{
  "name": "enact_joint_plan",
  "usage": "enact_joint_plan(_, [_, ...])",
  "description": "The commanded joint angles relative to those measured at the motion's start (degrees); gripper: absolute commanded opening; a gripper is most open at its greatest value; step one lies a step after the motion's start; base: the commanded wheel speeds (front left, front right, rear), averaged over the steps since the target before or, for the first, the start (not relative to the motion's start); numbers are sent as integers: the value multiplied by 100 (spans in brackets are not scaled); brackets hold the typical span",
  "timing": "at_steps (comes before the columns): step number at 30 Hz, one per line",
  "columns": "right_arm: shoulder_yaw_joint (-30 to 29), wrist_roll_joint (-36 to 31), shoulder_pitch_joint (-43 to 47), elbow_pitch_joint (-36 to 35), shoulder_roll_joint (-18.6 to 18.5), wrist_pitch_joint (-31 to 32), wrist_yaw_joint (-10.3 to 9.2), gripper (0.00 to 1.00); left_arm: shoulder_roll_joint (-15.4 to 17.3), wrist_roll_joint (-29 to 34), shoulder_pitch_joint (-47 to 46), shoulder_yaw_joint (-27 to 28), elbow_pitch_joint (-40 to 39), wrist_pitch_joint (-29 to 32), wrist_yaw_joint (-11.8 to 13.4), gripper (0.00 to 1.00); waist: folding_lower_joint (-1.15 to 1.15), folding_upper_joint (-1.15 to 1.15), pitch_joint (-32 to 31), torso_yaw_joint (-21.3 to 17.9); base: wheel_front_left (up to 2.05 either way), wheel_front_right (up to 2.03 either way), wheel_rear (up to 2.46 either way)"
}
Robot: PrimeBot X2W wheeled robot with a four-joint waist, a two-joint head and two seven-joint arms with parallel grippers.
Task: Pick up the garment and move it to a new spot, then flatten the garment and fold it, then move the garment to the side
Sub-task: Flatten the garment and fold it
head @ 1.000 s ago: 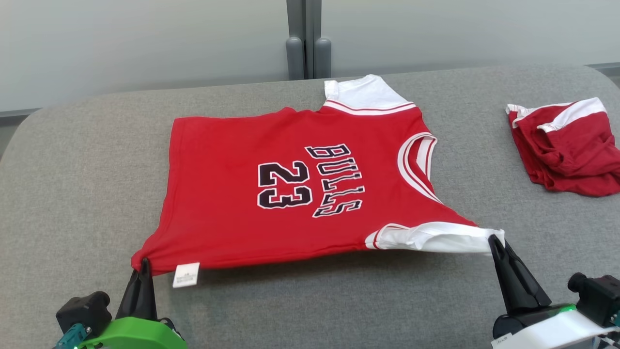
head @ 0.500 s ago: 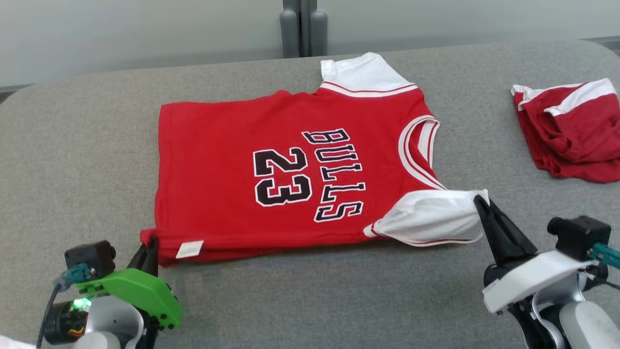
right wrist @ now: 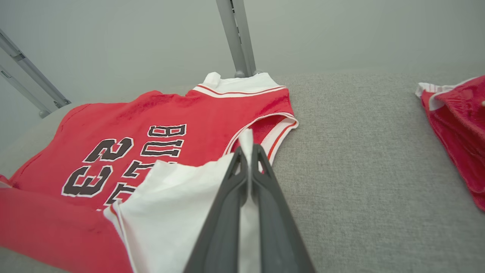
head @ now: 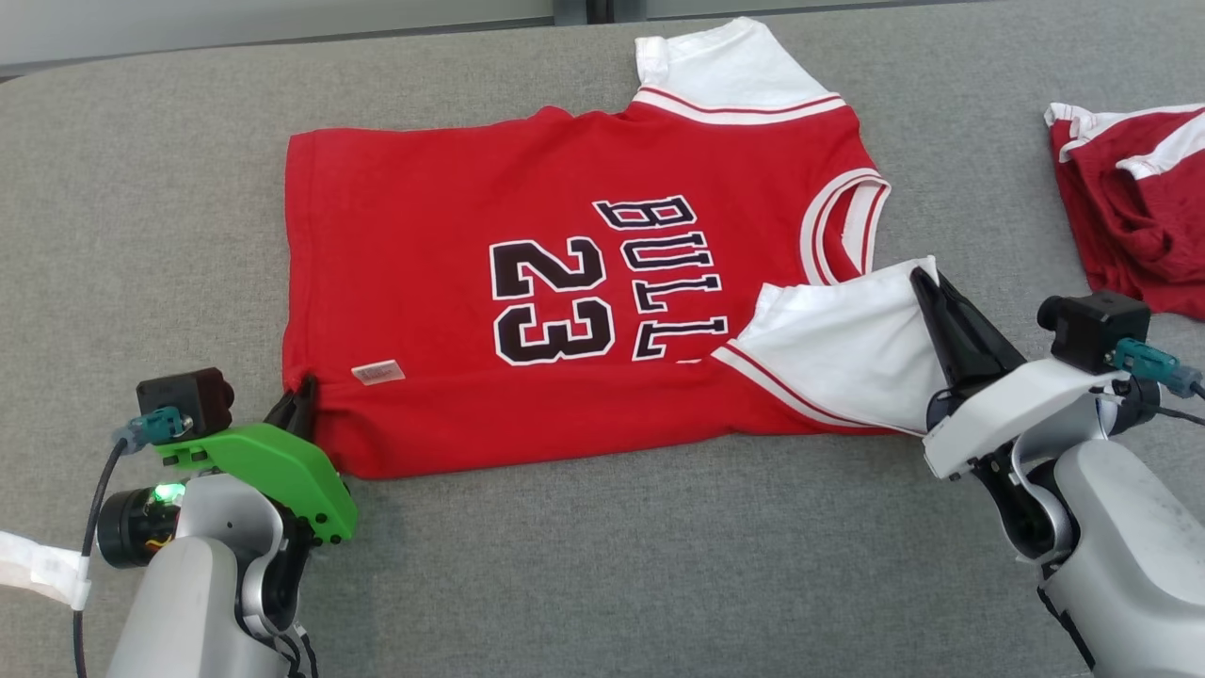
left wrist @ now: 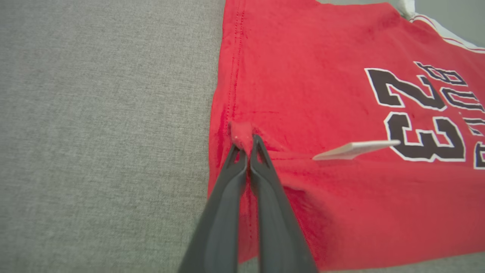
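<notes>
Nearest edge first: the left hand [head: 301, 400] was clamped shut on the red hem corner. The right hand [head: 927, 282] was pinched closed on the white near sleeve [head: 838, 348], which was draped over part of the lettering. The Bulls jersey [head: 452, 207] was spread flat in the middle of the grey desk [head: 612, 565], so moving and flattening looked done. The first fold seemed only half laid, with more folding and the shift aside to go. A second red garment [head: 1130, 207] was bunched at the far right.

Crumpled red-and-white cloth [head: 1130, 217] — on grey padded surface [head: 141, 188].
</notes>
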Motion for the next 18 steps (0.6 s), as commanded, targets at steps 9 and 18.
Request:
enact_joint_plan(9, [578,253,-710,899,-187,-584,-7,100,-22,124,-268,-113,196,-655,-144,100,0,0,125,161,0,0,0])
enact_joint_plan(18, [-280,-682,-8,-50,125,-706,-7,100,-113,600,210,-125,-262,-2434,157,100,0,0,-132,135,0,0,0])
